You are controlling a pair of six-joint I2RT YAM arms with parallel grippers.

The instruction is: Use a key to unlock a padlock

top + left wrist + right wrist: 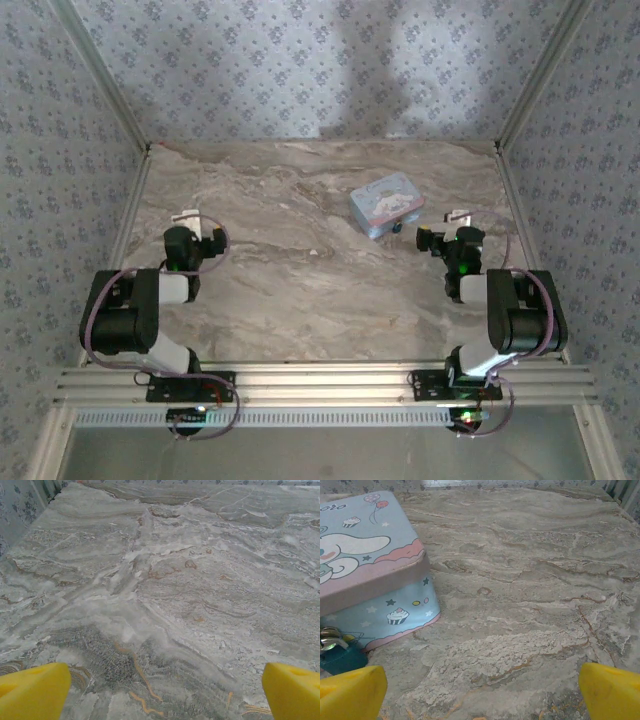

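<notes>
Right pincer (481,692), wide and empty, sits near the padlock (339,659) at lower left beside the tin (370,560); left pincer (160,692) gapes too, so unlocking seems unstarted.

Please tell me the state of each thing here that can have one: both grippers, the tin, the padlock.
left gripper: open, nothing between its fingers.
right gripper: open, holding nothing.
tin box: lid shut, standing the right way up.
padlock: lies against the tin box's front wall, untouched by either gripper; it is cut off at the frame edge, so I cannot tell whether it is locked or unlocked.
</notes>
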